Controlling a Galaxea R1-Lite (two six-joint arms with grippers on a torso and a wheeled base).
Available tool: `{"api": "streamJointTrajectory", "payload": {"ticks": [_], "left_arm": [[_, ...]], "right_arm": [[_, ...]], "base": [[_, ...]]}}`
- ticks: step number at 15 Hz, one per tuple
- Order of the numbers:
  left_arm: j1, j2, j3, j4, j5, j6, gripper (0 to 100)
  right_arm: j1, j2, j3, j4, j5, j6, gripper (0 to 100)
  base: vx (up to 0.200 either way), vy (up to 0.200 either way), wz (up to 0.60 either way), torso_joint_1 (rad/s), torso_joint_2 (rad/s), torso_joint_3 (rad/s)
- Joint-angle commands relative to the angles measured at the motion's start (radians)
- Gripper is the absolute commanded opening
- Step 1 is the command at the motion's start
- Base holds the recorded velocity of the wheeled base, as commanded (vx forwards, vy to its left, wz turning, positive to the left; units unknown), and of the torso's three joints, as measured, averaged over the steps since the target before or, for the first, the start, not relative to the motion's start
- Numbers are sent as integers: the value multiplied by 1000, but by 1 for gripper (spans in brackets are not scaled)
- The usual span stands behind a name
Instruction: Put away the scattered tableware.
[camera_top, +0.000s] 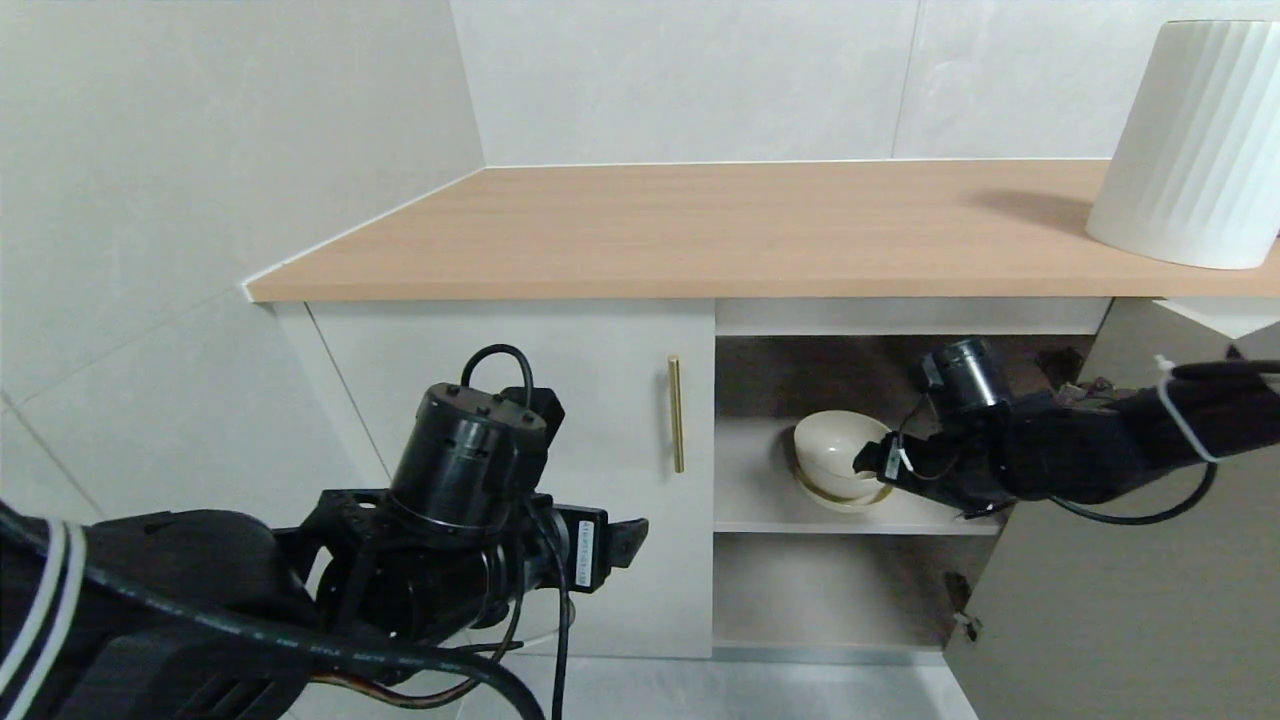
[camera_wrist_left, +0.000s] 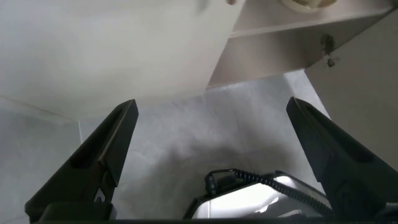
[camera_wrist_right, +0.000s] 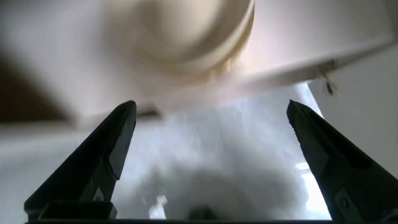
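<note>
Under the wooden countertop (camera_top: 700, 230), right cabinet door (camera_top: 1100, 600) stands open; cream bowl (camera_top: 838, 455) sits tilted on the middle shelf (camera_top: 760, 505), resting on what looks like a second dish beneath it; right gripper (camera_top: 875, 462) is at the shelf edge just beside the bowl, fingers apart and holding nothing; contact with the rim cannot be told. Left gripper (camera_top: 625, 540) hangs low before the closed left door (camera_top: 520, 340), fingers spread wide. White ribbed container (camera_top: 1190, 140) stands on the countertop's right end.
</note>
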Motion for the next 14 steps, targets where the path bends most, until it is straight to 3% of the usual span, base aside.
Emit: {"api": "streamJointTrajectory", "payload": {"ticks": [1, 4, 6, 9, 14], "left_arm": [[18, -98, 72, -1, -2, -6, 100], [34, -164, 137, -1, -4, -12, 100], [65, -232, 210, -3, -10, -9, 100], [65, -302, 279, 0, -19, -7, 100], [65, -282, 278, -1, -70, -9, 100]], "right_arm": [[78, -319, 259, 12, 21, -56, 100], [98, -493, 434, 22, 22, -113, 100], [113, -565, 459, 62, 24, -118, 100], [161, -611, 457, 114, 14, -115, 100], [183, -632, 469, 117, 11, -116, 100]], "base": [[0, 0, 0, 0, 0, 0], [0, 0, 0, 0, 0, 0], [0, 0, 0, 0, 0, 0], [0, 0, 0, 0, 0, 0], [-200, 0, 0, 0, 3, 6]]}}
